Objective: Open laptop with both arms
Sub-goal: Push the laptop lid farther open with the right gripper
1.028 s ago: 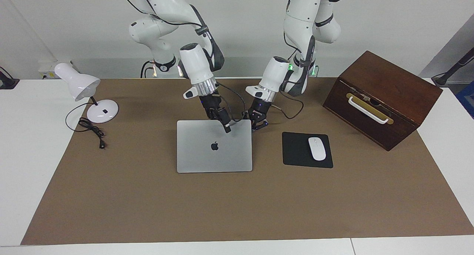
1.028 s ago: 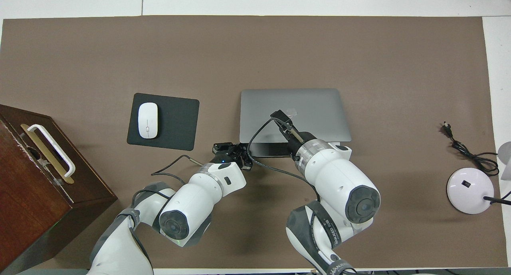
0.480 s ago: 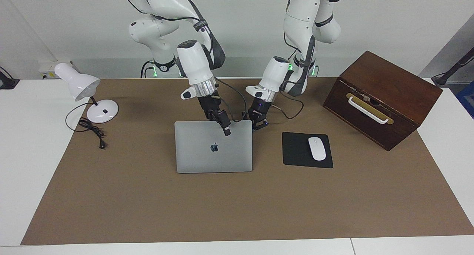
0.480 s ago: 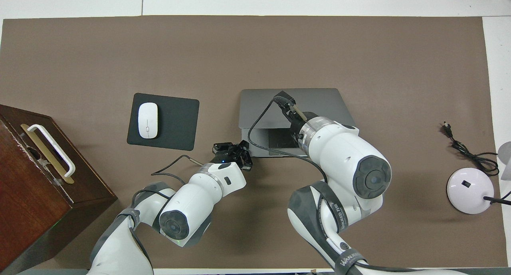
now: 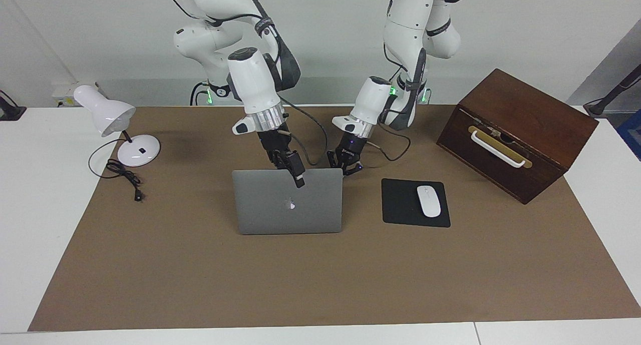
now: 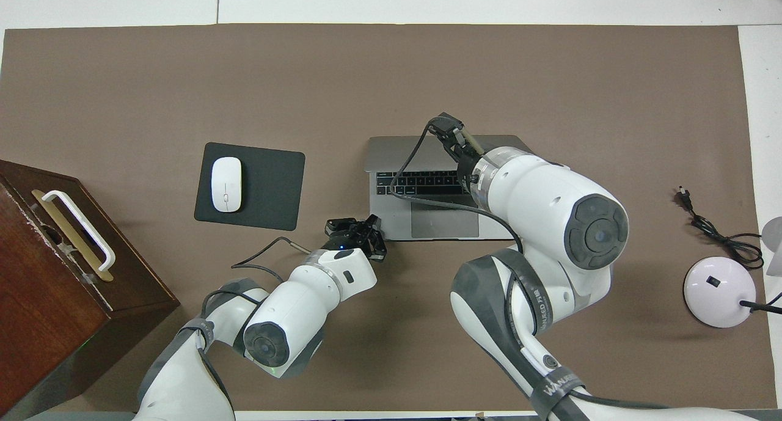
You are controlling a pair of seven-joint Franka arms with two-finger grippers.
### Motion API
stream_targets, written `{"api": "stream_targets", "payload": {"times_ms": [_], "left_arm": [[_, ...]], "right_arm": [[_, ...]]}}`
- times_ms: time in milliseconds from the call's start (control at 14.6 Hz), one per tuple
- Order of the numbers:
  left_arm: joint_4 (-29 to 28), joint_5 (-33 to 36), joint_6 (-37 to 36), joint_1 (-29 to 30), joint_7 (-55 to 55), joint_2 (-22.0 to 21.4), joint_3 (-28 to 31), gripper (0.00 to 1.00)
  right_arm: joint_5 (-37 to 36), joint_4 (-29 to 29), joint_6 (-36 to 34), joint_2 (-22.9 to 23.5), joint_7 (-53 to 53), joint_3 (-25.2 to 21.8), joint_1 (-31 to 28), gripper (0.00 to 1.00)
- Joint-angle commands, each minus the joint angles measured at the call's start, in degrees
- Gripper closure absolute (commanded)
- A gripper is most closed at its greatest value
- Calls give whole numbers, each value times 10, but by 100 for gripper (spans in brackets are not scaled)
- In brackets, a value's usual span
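Observation:
The silver-grey laptop stands open in the middle of the brown mat, its lid with the apple logo raised nearly upright. The overhead view shows its keyboard and trackpad. My right gripper is open at the lid's top edge, also seen in the overhead view. My left gripper sits low at the corner of the laptop's base nearest the robots, toward the left arm's end; it also shows in the overhead view.
A black mouse pad with a white mouse lies beside the laptop toward the left arm's end. A brown wooden box with a white handle stands past it. A white desk lamp and its cable are at the right arm's end.
My right gripper has lifted the lid from slightly raised to nearly upright, uncovering the keyboard. The left gripper has stayed at the base's corner.

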Motion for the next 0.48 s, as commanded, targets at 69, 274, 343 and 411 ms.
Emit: {"api": "stream_targets", "payload": {"times_ms": [69, 274, 343, 411], "left_arm": [[11, 15, 9, 1, 0, 23, -1, 100], [11, 15, 9, 1, 0, 23, -1, 100], [11, 15, 9, 2, 0, 23, -1, 100], [11, 15, 9, 1, 0, 23, -1, 100]], "right_arm": [[10, 56, -34, 24, -38, 4, -21, 1], [11, 102, -75, 42, -54, 5, -37, 1], [12, 111, -81, 44, -59, 5, -42, 0], [12, 117, -84, 49, -62, 5, -43, 0]]}}
